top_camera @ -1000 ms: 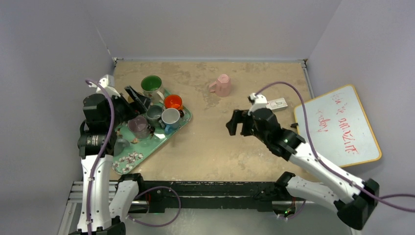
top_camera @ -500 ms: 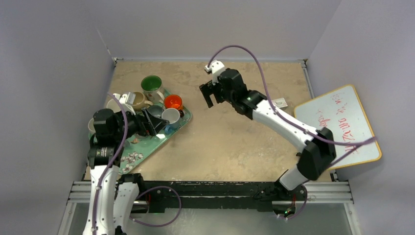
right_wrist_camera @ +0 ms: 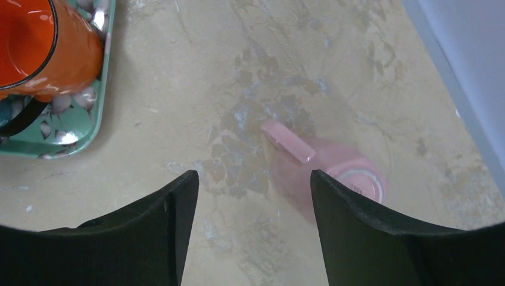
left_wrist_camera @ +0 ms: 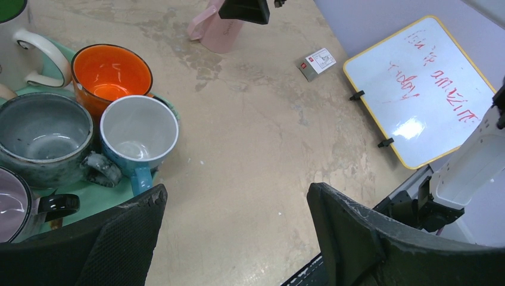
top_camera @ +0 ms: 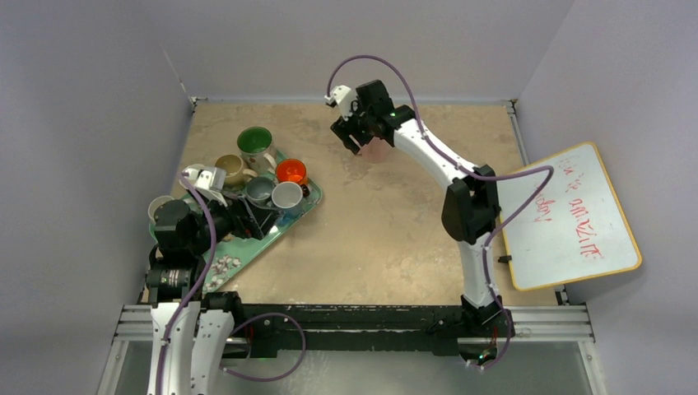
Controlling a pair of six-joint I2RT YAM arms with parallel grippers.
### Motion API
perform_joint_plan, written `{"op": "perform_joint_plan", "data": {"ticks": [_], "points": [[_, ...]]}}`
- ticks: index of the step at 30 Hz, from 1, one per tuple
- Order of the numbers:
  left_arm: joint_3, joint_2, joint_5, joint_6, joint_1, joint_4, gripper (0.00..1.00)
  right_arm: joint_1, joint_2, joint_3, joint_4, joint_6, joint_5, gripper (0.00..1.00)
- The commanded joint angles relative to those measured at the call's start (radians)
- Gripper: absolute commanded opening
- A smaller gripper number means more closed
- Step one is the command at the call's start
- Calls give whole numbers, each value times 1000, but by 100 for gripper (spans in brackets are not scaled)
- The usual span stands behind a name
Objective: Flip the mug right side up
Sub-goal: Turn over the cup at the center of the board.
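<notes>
Two grippers, both empty. Nearest: the left gripper has its jaws apart and hangs by the green tray at the near left of the counter, holding nothing. The tray carries upright mugs: blue mug, grey mug, orange mug, and a green mug further back. A whiteboard lies off to the right. Far side: the right arm is stretched out and the right gripper hovers with jaws part open over the pink mug, no contact visible. The mug stands alone near the back wall, well apart from the tray, base ring up, mouth down, handle toward the tray; it is a bit blurred. The step looks like the approach to grasp. The mug sits off-centre under one finger, so shift sideways to centre the body between the jaws and avoid the handle. Then descend low on the wall, close firmly, lift clear, roll the wrist half a turn and set it down mouth up. Risk: clipping the mug or slipping on the glaze.
</notes>
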Motion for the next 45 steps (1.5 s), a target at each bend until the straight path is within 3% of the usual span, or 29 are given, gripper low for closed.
{"op": "perform_joint_plan", "data": {"ticks": [1,10,27,41,45], "points": [[5,-17,-25,25,-4,11,87,-10,92,197,-157,-111,-88,71],[9,-22,-30,25,-4,6,86,-11,277,430,-321,-195,5,76],[16,-17,-38,31,-4,-9,85,-10,424,504,-300,-315,171,81],[21,-19,-45,35,-5,-19,84,-4,424,450,-317,-397,282,61],[23,-22,-46,35,-4,-19,84,-4,424,452,-355,-405,267,51]]}}
